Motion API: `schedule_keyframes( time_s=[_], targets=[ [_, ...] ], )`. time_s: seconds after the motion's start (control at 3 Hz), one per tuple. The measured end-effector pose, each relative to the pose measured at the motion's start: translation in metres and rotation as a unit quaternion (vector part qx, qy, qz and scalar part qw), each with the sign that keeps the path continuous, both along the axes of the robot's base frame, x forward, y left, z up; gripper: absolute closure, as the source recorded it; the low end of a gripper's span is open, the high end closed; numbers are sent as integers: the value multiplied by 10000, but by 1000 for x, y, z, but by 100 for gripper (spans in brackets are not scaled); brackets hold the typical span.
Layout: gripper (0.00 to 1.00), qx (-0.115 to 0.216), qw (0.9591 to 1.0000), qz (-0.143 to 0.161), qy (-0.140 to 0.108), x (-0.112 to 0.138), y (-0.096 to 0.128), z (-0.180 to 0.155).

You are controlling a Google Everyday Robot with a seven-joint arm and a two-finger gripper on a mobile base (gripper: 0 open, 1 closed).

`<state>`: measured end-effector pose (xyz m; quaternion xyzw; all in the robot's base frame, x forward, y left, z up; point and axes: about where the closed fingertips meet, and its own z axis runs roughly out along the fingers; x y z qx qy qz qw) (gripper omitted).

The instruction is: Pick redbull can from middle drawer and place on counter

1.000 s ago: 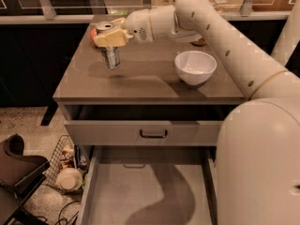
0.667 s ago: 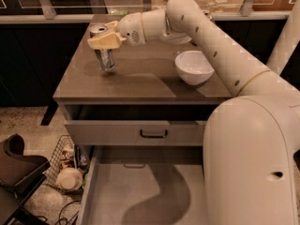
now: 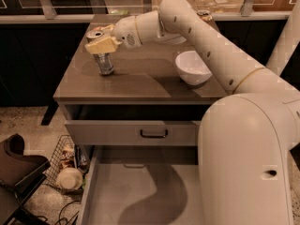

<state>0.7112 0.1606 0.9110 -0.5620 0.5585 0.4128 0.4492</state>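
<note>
Judging by position, the transfer was nearly complete. The redbull can (image 3: 106,64) stood upright on the counter (image 3: 140,81), near the left edge, about midway between back and front, with its base on the slab and well apart from the white bowl (image 3: 193,67) on the right side. The gripper (image 3: 101,45) sat around the can's upper part from the side and left its top showing. Whether it was clamped on the can or had let go could not be told from this view.

The middle drawer (image 3: 117,189) was pulled out below, and its plain grey floor showed no can. The pick from the drawer was therefore taken as done. The drawer above it (image 3: 153,133), the one with the dark handle, stood slightly out from the cabinet.

Left to do, as far as could be judged:
- Confirm release.
- Lift the gripper straight up without tipping the can.
- Draw the arm (image 3: 211,46) back.
</note>
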Motion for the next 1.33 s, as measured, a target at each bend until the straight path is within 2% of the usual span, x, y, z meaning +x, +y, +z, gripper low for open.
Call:
schedule_keyframes(
  time_s=[0.33, 0.67, 1.33],
  targets=[
    [100, 25, 10000, 63, -37, 1, 7, -12],
    [82, 25, 10000, 87, -28, 0, 10, -12],
    [36, 28, 9999, 135, -12, -2, 16, -14]
  ],
)
